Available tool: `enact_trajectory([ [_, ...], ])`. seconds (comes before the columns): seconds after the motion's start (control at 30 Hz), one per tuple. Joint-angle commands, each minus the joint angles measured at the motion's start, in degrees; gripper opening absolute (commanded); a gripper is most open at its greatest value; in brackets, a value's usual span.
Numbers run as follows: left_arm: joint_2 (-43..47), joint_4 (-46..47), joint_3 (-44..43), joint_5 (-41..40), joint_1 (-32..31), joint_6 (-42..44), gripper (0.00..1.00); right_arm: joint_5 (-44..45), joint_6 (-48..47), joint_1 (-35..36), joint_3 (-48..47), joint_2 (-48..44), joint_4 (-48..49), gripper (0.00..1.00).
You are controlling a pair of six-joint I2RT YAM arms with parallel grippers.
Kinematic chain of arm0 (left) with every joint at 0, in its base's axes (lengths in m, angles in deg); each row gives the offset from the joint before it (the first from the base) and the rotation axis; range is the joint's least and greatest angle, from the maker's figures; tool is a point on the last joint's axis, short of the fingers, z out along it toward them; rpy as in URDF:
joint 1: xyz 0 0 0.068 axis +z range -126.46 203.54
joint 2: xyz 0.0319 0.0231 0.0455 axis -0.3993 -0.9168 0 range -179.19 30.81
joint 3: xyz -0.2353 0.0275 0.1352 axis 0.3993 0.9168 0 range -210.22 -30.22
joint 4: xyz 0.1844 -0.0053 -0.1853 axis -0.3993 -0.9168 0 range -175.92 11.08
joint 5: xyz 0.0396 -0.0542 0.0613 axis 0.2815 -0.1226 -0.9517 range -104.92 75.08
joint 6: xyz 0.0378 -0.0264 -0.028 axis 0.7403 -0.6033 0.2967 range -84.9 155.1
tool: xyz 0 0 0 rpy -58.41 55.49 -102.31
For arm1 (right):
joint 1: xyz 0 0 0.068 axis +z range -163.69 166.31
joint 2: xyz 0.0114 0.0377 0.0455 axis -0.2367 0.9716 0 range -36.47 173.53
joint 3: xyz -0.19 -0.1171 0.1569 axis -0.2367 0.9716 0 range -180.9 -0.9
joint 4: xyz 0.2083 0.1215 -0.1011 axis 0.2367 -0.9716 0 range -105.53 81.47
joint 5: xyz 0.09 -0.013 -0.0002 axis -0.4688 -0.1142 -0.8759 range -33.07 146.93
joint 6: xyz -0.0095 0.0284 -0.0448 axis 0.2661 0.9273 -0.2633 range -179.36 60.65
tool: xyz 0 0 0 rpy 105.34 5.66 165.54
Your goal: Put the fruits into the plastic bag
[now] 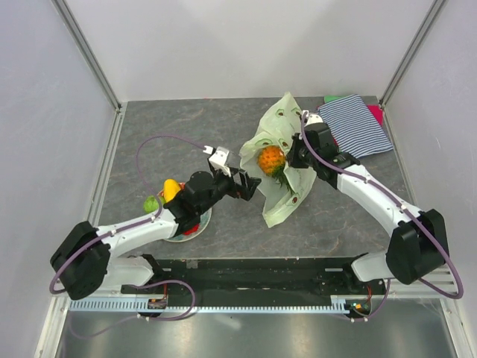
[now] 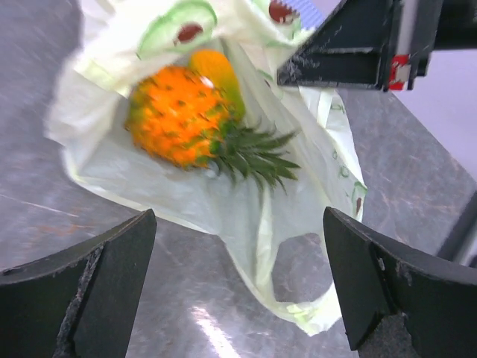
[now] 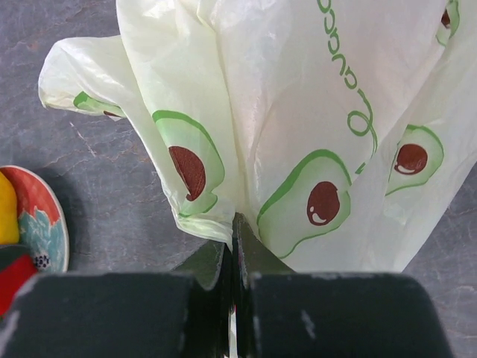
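pineapple [image 2: 177, 113] inside plastic bag [image 3: 298, 104], right hand [image 3: 232, 225] pinching it

The pineapple [image 2: 175, 112] half hides an orange-green fruit [image 2: 218, 73] behind it, and the plate [image 3: 45, 216] runs off frame.

Orange pineapple [image 2: 175, 115] lies sideways inside the crumpled avocado-print plastic bag [image 3: 298, 89], pinched in my right pincer [image 3: 232, 239]; lemon [image 1: 171, 189] and green apple [image 1: 152, 203] sit well left.
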Motion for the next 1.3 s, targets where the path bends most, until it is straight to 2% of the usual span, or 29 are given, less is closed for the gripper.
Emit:
enact_trajectory([
  [0.0, 0.81, -4.63, -4.27, -10.92, -0.02, 11.64, 0.99, 0.24, -4.45, -0.23, -3.87, 2.47, 1.53, 0.0],
  [0.13, -7.43, -12.72, -14.63, -14.36, 0.33, 20.42, 0.99, -0.63, -5.33, -0.23, -4.66, 4.49, 1.53, 0.0],
  [0.23, -13.42, -13.26, -21.14, -12.35, 1.99, 25.7, 0.99, -1.43, -5.5, -0.41, -5.19, 5.9, 1.53, 0.0],
  [0.33, -17.04, -16.94, -27.82, -9.27, 5.06, 26.25, 0.99, -3.8, -5.24, -0.32, -5.63, 6.43, 1.35, 0.0],
  [0.53, -21.0, -23.18, -33.81, 6.01, 10.34, 27.39, 0.99, -5.56, -5.5, -0.32, -6.24, 6.43, 0.82, 0.0],
  [0.67, -23.63, -27.66, -36.53, 21.98, 14.3, 25.29, 0.99, -4.86, -5.42, -0.32, -7.56, 7.48, -0.23, 0.01],
  [0.77, -25.92, -28.9, -37.5, 28.86, 16.06, 24.23, 0.99, -4.86, -5.5, -0.49, -8.61, 8.27, -1.37, 0.02],
  [0.87, -28.38, -28.55, -38.9, 31.51, 16.24, 23.17, 0.99, -4.86, -5.94, -0.49, -9.67, 8.71, -1.9, 0.02],
  [0.97, -31.46, -28.9, -41.36, 30.47, 16.24, 22.91, 0.96, -5.47, -6.21, -0.41, -10.81, 8.63, -2.78, 0.02],
  [1.03, -32.86, -30.64, -42.86, 30.29, 16.24, 22.12, 0.73, -5.47, -6.64, -0.41, -11.34, 7.84, -3.66, 0.06],
  [1.07, -33.13, -30.92, -43.21, 28.72, 16.15, 21.59, 0.62, -5.47, -6.91, -0.41, -11.51, 6.88, -4.79, 0.25],
  [1.1, -33.31, -31.1, -43.31, 28.01, 16.24, 21.15, 0.42, -5.3, -7.52, -0.49, -11.6, 6.26, -5.5, 0.36],
  [1.13, -33.4, -31.54, -43.22, 26.79, 16.24, 21.15, 0.33, -4.6, -7.61, -0.41, -11.6, 5.47, -6.2, 0.58],
  [1.17, -33.4, -31.54, -43.04, 26.34, 16.33, 19.41, 0.24, -4.07, -7.79, -0.41, -11.43, 3.29, -7.6, 0.66],
  [1.2, -33.4, -31.54, -42.78, 26.07, 16.42, 19.13, 0.1, -3.72, -7.88, -0.49, -10.99, 1.87, -8.14, 0.72],
  [1.23, -33.4, -31.45, -42.43, 25.72, 16.42, 18.95, 0.03, -3.37, -7.96, -0.41, -10.64, 0.38, -8.66, 0.86],
  [1.27, -33.4, -31.45, -42.34, 25.55, 16.5, 18.78, 0.01, -3.02, -8.05, -0.41, -9.59, -2.68, -9.89, 0.89],
])
